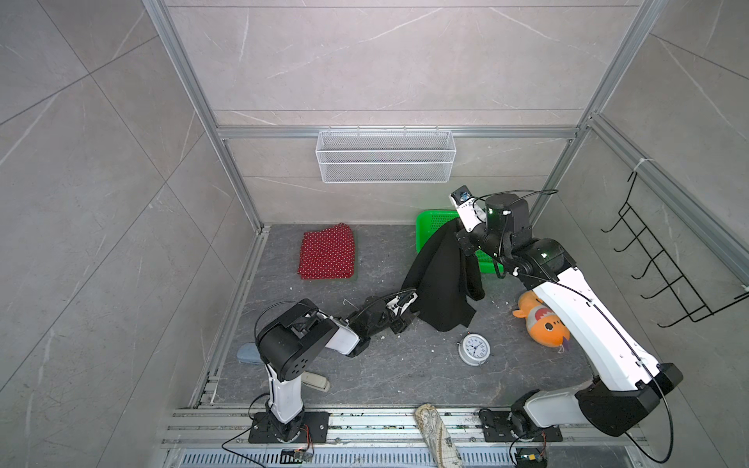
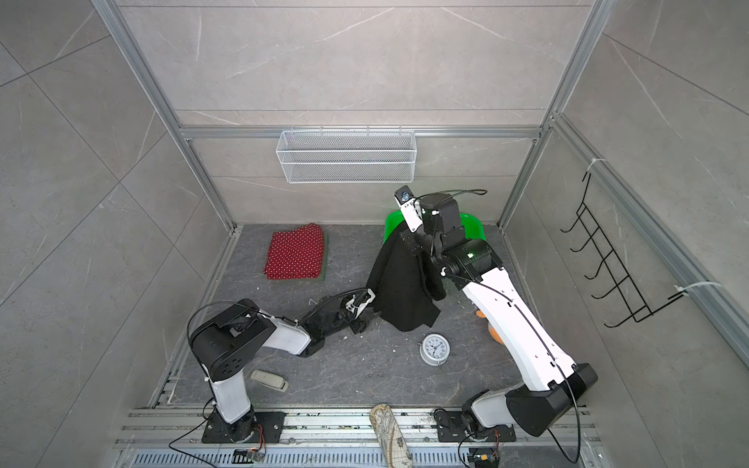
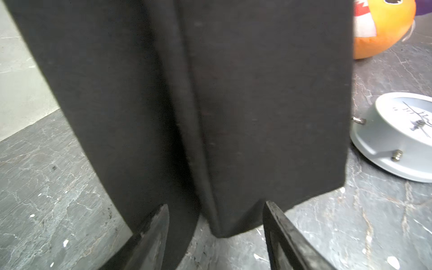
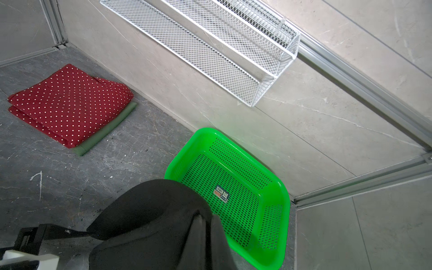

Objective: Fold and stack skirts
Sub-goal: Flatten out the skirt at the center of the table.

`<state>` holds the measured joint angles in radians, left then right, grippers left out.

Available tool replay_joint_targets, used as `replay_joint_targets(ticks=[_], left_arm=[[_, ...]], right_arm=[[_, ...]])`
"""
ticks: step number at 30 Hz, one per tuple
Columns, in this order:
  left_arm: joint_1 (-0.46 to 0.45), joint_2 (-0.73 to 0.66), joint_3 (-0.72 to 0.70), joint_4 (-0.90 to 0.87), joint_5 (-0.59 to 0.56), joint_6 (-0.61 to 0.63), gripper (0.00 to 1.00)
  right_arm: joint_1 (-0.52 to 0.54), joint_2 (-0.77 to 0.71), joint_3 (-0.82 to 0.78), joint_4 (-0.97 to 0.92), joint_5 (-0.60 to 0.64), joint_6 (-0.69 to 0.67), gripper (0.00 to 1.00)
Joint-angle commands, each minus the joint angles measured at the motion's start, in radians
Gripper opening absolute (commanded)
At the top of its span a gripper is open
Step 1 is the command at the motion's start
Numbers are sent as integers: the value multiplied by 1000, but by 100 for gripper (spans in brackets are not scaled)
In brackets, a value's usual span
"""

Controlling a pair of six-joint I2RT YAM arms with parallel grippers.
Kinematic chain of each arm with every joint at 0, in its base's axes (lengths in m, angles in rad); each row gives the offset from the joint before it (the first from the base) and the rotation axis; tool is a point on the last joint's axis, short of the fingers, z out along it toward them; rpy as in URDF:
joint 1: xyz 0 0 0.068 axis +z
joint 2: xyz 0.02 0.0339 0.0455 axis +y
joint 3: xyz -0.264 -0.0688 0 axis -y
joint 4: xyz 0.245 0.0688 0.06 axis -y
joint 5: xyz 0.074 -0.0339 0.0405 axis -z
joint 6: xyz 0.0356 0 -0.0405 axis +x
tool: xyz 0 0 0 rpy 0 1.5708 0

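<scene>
Right fingers [image 1: 463,240] clamped on the top of the black skirt [image 1: 439,279], so it hangs below them with its hem low over the table [image 1: 364,377]. Left fingers [image 3: 152,238] spread, one each side of its lower corner, not pinching. Red polka-dot skirt [image 1: 327,253] lies folded on the olive green skirt [image 4: 105,133], well apart from both.

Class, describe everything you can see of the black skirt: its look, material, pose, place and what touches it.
The black skirt is plain, matte, fairly thick-looking cloth with no pattern. It hangs unfolded from the right hand, which is shut on its top edge. It drapes in long vertical folds by the green basket. Its lower edge appears to reach the table. The left hand stands open astride a bottom corner, not yet closed on it.
</scene>
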<state>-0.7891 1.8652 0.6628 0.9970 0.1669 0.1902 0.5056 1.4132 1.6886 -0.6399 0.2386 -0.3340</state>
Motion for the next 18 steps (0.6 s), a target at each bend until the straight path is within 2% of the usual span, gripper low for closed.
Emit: replay_joint_targets(ticks=[1,7,12,14,18], left_arm=[[10,30,45,68,43,-46,66],[19,60,100,33,102,-82,66],[19,84,129,23,144,-105,59],[19,90,137,23,159,-117,52],[18,98,143,16,174,-142,32]], right_arm=[[2,-30,-7,21,11,-9,0],[1,-30,-14,26,5,-7,0],[-1,-30,-20,29,5,-8,0],[-3,-31,-23,29,7,-8,0],[-5,-35,-26,36,6,-5,0]])
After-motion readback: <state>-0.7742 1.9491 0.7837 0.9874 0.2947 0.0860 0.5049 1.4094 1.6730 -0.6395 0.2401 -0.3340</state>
